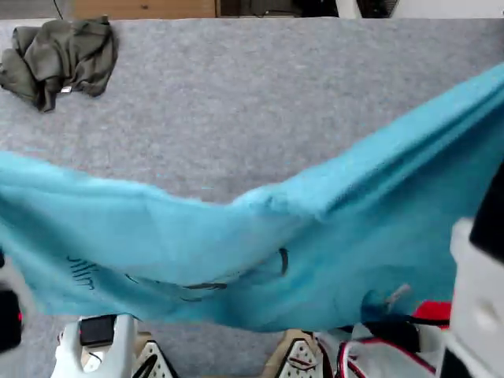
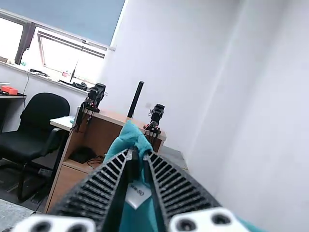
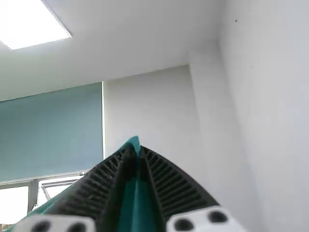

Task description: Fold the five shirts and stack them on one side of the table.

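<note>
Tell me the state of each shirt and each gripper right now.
blue shirt: held up, spread wide.
olive shirt: crumpled, unfolded, lying on the table.
left gripper: shut on the blue shirt.
right gripper: shut on the blue shirt.

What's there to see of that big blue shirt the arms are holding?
The blue shirt is light turquoise cloth with dark printed marks, lifted over the grey table and stretched wide, sagging in the middle. The left gripper is shut on one bunched edge near a white tag; the right gripper pinches another edge.
</note>
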`<control>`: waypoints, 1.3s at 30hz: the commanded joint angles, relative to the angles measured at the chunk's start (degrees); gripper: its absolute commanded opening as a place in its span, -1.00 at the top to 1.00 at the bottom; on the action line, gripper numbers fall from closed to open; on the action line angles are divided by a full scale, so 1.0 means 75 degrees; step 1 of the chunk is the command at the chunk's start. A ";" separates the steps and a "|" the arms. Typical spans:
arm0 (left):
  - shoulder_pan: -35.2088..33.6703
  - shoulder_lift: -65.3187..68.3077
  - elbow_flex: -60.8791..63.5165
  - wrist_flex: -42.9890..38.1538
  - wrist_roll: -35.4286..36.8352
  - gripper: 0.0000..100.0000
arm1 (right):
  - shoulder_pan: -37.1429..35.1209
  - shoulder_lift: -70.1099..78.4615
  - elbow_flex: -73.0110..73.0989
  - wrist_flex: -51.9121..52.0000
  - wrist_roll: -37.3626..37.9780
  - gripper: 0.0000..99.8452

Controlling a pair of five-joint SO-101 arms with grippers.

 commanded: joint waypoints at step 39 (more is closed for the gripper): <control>-0.0809 0.0287 0.3727 -0.1782 -0.0188 0.96 | 0.0100 0.0404 0.3722 -0.1289 0.1207 0.99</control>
